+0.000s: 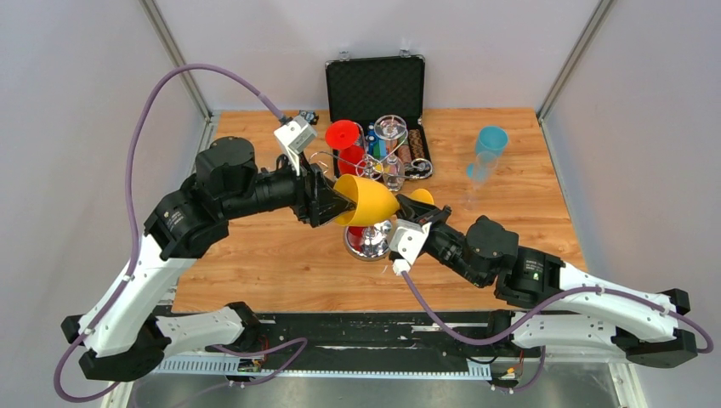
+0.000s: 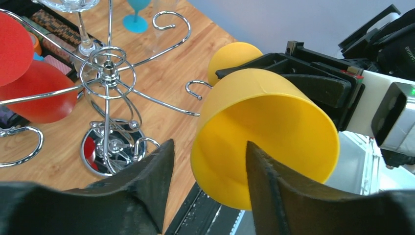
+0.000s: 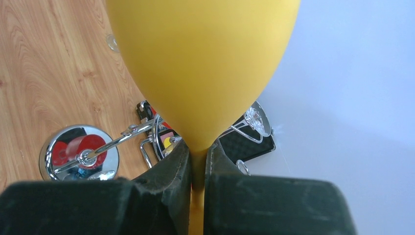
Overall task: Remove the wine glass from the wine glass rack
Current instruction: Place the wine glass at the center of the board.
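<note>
My right claw is pinched shut on the thin stem of the yellow plastic wine glass, just under the point where the bowl swells out. That narrow neck is the one place my flat black pads can lock onto, since the bowl is smooth, matte and rounded. The glass lies tilted on its side, foot toward my right wrist and mouth toward my left claw.

My left claw is parted wide and grips nothing. The bowl's thin rim sits between its two fingers, one seemingly inside the mouth and one outside, with a visible gap on the outer side. I judge this is a steadying or hand-over pose.

Past my left fingers stands the shiny chrome wire wine glass rack, with its thin pole and curled hooks. The yellow glass hangs from none of them, though one hook ends close to its foot. A red plastic glass hangs on the rack's far side, and its round mirrored base is below my right claw.
</note>
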Controlling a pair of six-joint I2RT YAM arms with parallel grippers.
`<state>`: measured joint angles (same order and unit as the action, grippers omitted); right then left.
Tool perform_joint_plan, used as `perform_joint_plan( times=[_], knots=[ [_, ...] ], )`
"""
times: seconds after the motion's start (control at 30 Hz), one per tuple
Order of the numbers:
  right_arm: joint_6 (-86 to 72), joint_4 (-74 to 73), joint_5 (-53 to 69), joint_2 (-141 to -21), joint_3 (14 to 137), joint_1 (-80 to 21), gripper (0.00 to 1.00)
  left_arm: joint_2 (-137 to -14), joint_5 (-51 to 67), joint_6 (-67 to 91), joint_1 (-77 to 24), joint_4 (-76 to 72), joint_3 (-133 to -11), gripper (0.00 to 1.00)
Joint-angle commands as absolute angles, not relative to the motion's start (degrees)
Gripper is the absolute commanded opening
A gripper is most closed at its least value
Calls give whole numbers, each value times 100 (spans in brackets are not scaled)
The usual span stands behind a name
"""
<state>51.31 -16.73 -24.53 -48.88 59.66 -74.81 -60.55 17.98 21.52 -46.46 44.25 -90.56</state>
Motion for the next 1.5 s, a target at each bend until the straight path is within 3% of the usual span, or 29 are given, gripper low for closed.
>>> perform_joint_plan(
  times=[0.0,0.23,0.37,0.43,0.5,0.63,0.83,0.93,1.13,1.47],
  knots=[
    [5331,-1354,-2674,-4876,6162,-7471,0,-5994,1954,2048,-4607,4459,-9311,57],
    [5309,-1313,-2672,-4867,6177,-7496,0,-6021,2142,2082,-4604,4374,-9295,35],
    [5329,-1314,-2682,-4860,6187,-7523,0,-6046,2204,2096,-4605,4349,-9284,19],
    [5343,-1310,-2689,-4865,6187,-7523,0,-6040,2215,2102,-4604,4319,-9274,4],
    [5343,-1305,-2695,-4869,6203,-7532,0,-6032,2197,2104,-4604,4308,-9277,0],
    [5312,-1292,-2692,-4841,6236,-7539,10,-5941,1919,2139,-4605,4280,-9291,0],
    [5274,-1260,-2628,-4713,6231,-7558,40,-5599,1461,2245,-4605,3961,-9240,0],
    [5262,-1211,-2609,-4653,6245,-7558,45,-5410,1231,2317,-4605,3847,-9137,0],
    [5059,-1114,-2525,-4428,6336,-7559,51,-5085,610,2324,-4605,3762,-9099,0],
    [4619,-996,-2209,-4112,6187,-7559,53,-4572,-1414,2076,-4605,3973,-9155,0]
  ],
)
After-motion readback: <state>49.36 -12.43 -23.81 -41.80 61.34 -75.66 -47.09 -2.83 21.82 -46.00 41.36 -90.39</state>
